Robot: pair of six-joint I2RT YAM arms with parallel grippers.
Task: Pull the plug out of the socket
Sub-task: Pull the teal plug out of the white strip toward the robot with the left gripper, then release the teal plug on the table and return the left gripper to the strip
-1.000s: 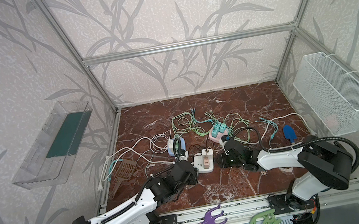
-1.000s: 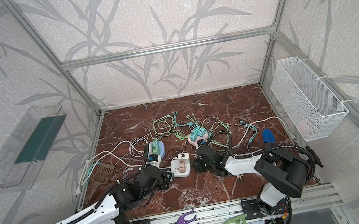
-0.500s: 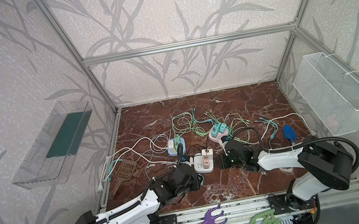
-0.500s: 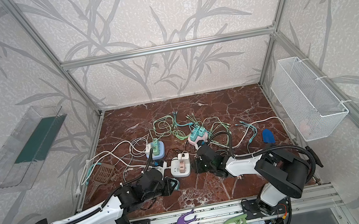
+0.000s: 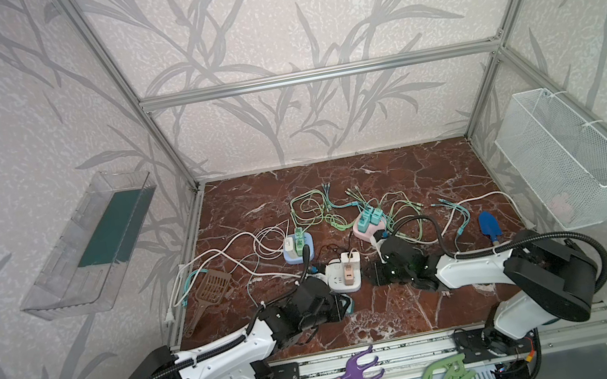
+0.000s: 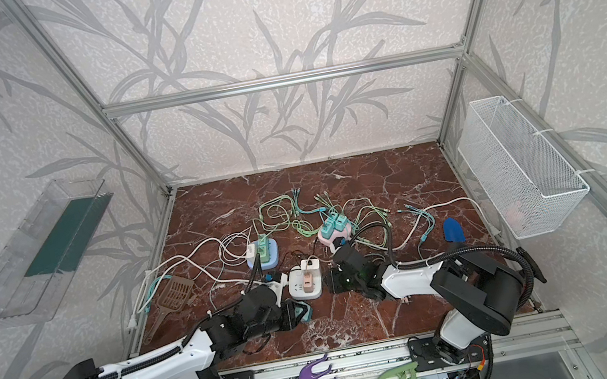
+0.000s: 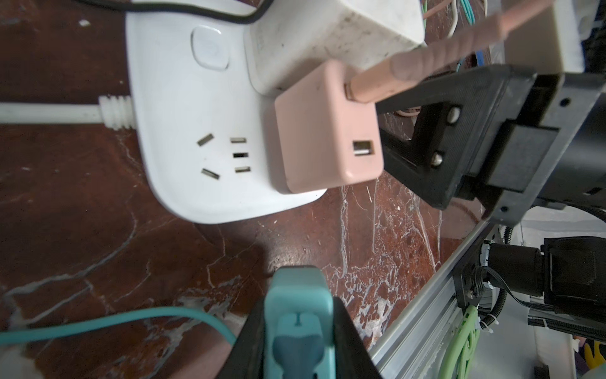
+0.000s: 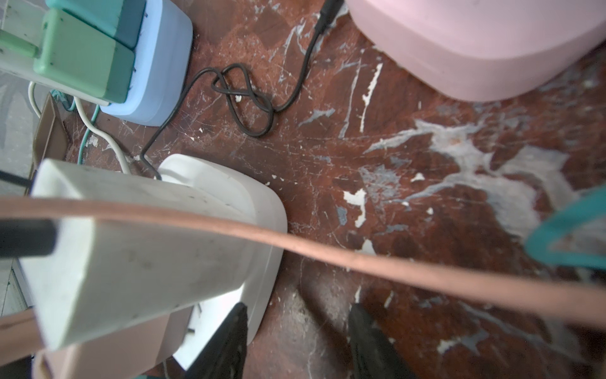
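Teal plug (image 7: 298,292) off the white socket (image 7: 196,131): the left gripper (image 7: 298,311) is clamped shut on the plug, black fingers (image 7: 252,338) either side, w/ the plug's teal cable (image 7: 131,323) trailing across the red marble floor (image 7: 65,203). In both top views the plug sits near the socket on its front-rail side, apart from it; whether it rests on the floor or hangs just above can't be told. One outlet (image 7: 226,154) on the socket's face stands bare. Beside it a pink adapter (image 7: 328,131) and a white charger (image 7: 328,32) are plugged in, side by side & touching, a pink cable (image 7: 442,49) running from the adapter. The right gripper (image 8: 298,306) is low at the socket's right-hand side as the top views show it, jaws parted w/ bare floor btwn them and nothing gripped. One of its fingers (image 8: 229,341) is at the socket's corner. In the left wrist view it lies close against the pink adapter; contact can't be confirmed. Further back on the floor, a blue socket (image 5: 296,255) and a pink socket (image 5: 364,234), each w/ plugs in, amid loose green & white cables.
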